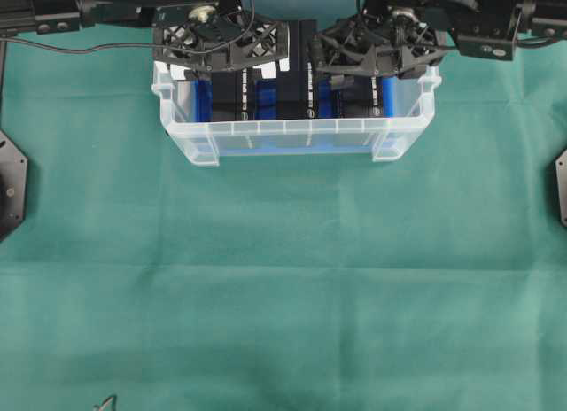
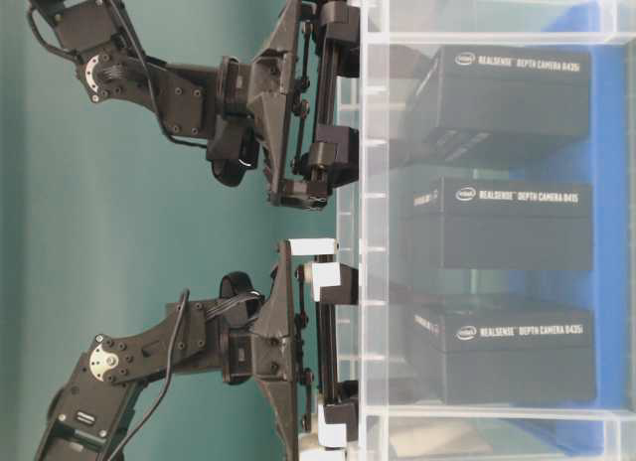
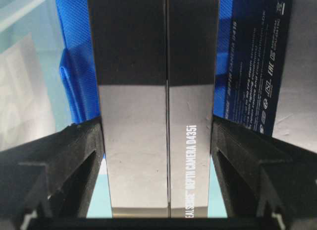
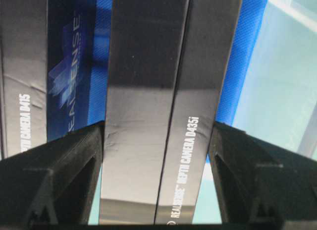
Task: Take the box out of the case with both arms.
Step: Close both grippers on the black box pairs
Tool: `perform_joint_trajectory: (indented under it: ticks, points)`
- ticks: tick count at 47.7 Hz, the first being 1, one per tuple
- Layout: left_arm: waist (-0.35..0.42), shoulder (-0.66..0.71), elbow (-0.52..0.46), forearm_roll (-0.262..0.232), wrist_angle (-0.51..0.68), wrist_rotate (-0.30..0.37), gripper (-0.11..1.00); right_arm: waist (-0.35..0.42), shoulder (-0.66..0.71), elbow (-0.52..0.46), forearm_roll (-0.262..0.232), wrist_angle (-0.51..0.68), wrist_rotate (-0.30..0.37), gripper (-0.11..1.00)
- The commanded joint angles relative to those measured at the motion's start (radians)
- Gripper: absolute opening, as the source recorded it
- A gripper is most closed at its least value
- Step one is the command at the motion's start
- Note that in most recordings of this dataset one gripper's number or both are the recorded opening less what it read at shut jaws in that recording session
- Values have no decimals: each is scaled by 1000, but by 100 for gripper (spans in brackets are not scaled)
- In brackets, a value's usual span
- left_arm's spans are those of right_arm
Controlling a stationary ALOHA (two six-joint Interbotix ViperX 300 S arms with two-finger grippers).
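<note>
You have three black boxes standing on edge, side by side, inside the case [image 1: 292, 138], a clear, translucent plastic bin with a rimmed edge and a blue lining [image 2: 606, 232] behind and beneath them. The case sits at the far edge of the green surface [image 1: 283, 278], between the two arms.

Each box is a slim, glossy black carton with white lettering along its narrow side. The left box [image 3: 156, 106] and the right box [image 4: 158, 106] both read "REALSENSE DEPTH CAMERA D435i" (the middle box [image 2: 502, 228] reads D415). The broad faces are black with white text. From table level the three show through the case wall as stacked dark blocks, each separated from the next by a strip of blue.

Your left claw [image 3: 157, 141] is down in the case and clamped on the left box: both black fingers press flat against its opposite sides, with the blue lining visible beyond. Your right claw [image 4: 157, 141] is likewise clamped on the right box, its fingers tight against both faces, though that box leans slightly in the wrist view. The neighbouring middle box shows at the edge of both wrist views, just beside each gripped one.

From overhead, both claws overhang the far rim of the case.
</note>
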Motion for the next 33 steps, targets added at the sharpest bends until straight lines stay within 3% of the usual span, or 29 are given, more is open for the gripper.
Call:
perform_joint_trajectory:
  ticks: [1,22,33]
  points:
    - [-5,-9,0,-6,-11,-6,63,-9,-11,-14,-6,-3,2,65]
    - [-11,-34,-17,-5,23,-12,63,-9,-11,-58,-5,-2,12,65]
    - [-14,-61,-38,-11,52,-9,63,-9,-12,-117,-14,57,25,65]
